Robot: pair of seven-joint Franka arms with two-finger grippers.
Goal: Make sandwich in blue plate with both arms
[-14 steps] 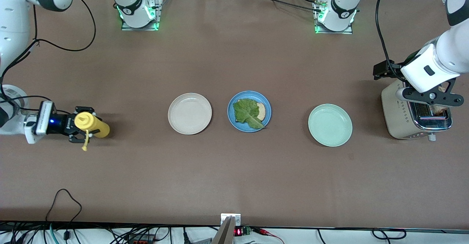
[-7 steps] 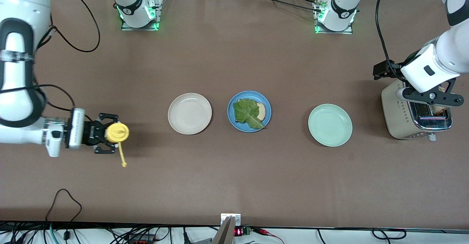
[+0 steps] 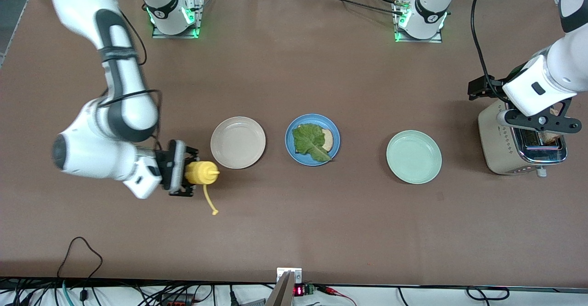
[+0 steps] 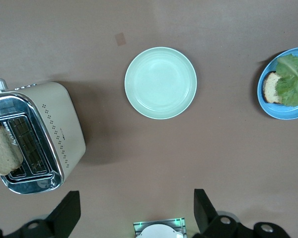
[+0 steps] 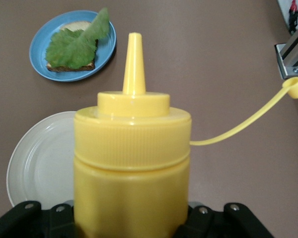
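The blue plate [image 3: 290, 146] sits mid-table and holds one bread slice [image 3: 327, 139] with a green lettuce leaf [image 3: 308, 142] on top. It also shows in the right wrist view [image 5: 39, 34] and the left wrist view [image 4: 280, 111]. My right gripper [image 3: 189, 172] is shut on a yellow squeeze bottle [image 3: 201, 172], held sideways in the air. Its nozzle points at the cream plate [image 3: 238, 142] and its cap dangles on a tether [image 3: 210, 202]. My left gripper [image 3: 539, 122] is open and empty over the toaster [image 3: 500, 145]. A second bread slice [image 4: 4, 151] stands in the toaster's slot.
A mint-green plate [image 3: 413, 156] lies between the blue plate and the toaster. The cream plate lies beside the blue plate toward the right arm's end. Cables run along the table edge nearest the front camera.
My right arm has carried the yellow bottle from the right arm's end of the table to beside the cream plate, turning its nozzle toward the plates. The left arm has not moved.
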